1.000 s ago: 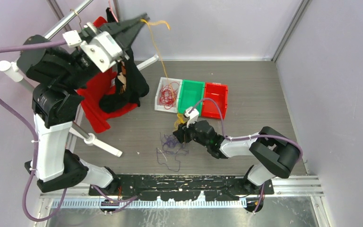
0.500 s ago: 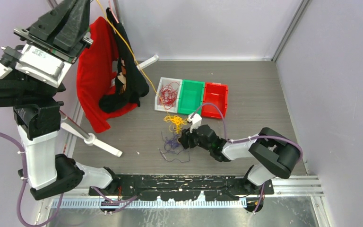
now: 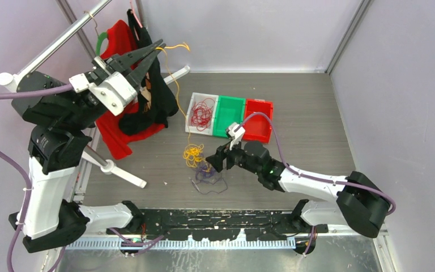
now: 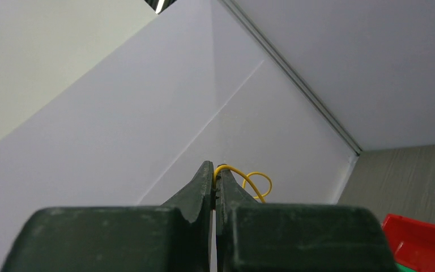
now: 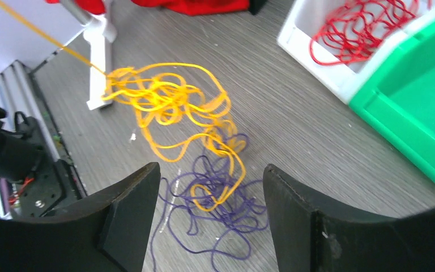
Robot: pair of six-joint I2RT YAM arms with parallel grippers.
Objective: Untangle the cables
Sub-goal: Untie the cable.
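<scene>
Holds the left arm reared up high over the far left of the table [image 3: 317, 102], elbow bent, with the left gripper [image 3: 157, 49] pointing toward the back wall. Pinches the yellow cable [image 3: 192, 153] between closed fingers, a short curl poking out past the tips. Leads that strand from there down to a yellow knot on the table, just on the near side of the white bin [image 3: 191, 110].

Stretches the right arm low and long across the table toward the left. Hovers the right gripper [image 3: 212, 165] just above the pile, fingers spread wide with nothing between them. Shows, from the right wrist, the yellow loops lying partly over the purple cable [image 3: 207, 180], the two snarled together.

Counts two arms and three bins side by side: the white one, a green bin [image 3: 230, 116] and a red bin [image 3: 259, 120]. Counts three colours of cable: yellow, purple, and the red cable [image 3: 202, 112] curled inside the white bin. Cannot tell how many separate strands make up each clump.
</scene>
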